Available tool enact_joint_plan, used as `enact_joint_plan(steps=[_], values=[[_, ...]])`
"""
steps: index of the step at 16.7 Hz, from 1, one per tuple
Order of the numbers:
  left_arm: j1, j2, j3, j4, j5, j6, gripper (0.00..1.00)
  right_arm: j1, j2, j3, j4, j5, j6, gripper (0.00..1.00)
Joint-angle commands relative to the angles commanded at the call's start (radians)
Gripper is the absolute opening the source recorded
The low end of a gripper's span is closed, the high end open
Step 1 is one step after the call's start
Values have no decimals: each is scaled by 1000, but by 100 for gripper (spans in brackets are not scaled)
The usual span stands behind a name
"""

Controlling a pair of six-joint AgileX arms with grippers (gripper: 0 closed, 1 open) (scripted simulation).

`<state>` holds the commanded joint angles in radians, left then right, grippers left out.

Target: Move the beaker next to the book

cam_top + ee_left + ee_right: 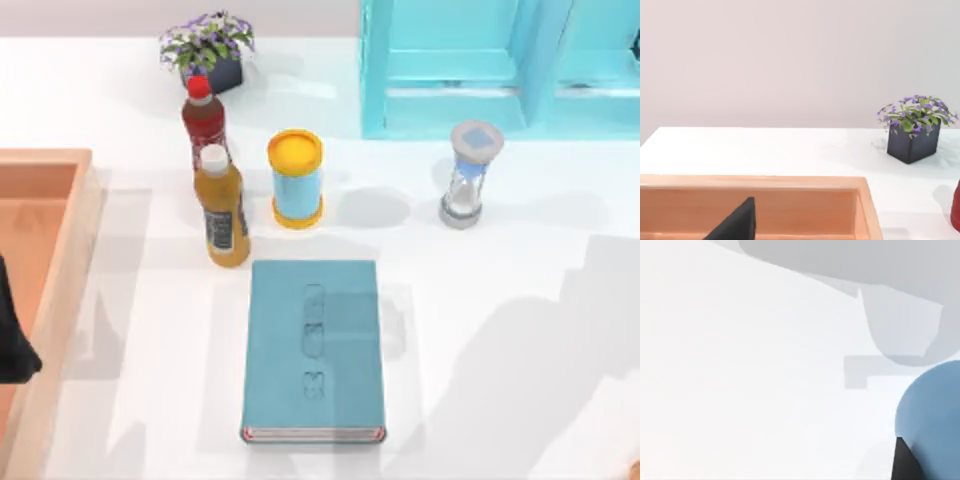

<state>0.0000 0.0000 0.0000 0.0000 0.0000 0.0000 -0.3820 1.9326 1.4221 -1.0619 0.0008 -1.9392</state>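
The book [314,350] is laid flat on the white table [500,330], a bit left of centre and toward the near edge in the top view, pale page edge with reddish corners facing the front. Behind it a light-blue cylinder with yellow ends [295,178] is stood upright, with an orange juice bottle [223,207] just to its left and a red bottle [204,121] right behind that one. An hourglass [470,174] is parked well off to the right, and a little potted plant [208,48] is tucked at the back left in front of the wall. A wooden tray [60,290] is set along the left edge, and the left arm is hung over it; a dark bit of the left gripper [735,224] is seen above the tray, but how its pincer stands can't be told. In the right wrist view the beaker [932,415] is seen up close, with a dark finger [905,462] of the right gripper lying against it, so it looks held.
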Motion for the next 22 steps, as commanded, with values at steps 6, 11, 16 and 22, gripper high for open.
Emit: enact_joint_plan(steps=[6, 11, 16, 22], values=[[0, 0, 0, 0, 0, 0, 100, 0, -4, 10, -16, 0, 2, 0], [0, 0, 0, 0, 0, 0, 100, 108, 4, 41, -34, 7, 151, 0], [0, 0, 0, 0, 0, 0, 100, 360, 31, 101, -88, 20, 561, 0], [0, 0, 0, 0, 0, 0, 100, 714, 37, 134, -168, 23, 1290, 0]])
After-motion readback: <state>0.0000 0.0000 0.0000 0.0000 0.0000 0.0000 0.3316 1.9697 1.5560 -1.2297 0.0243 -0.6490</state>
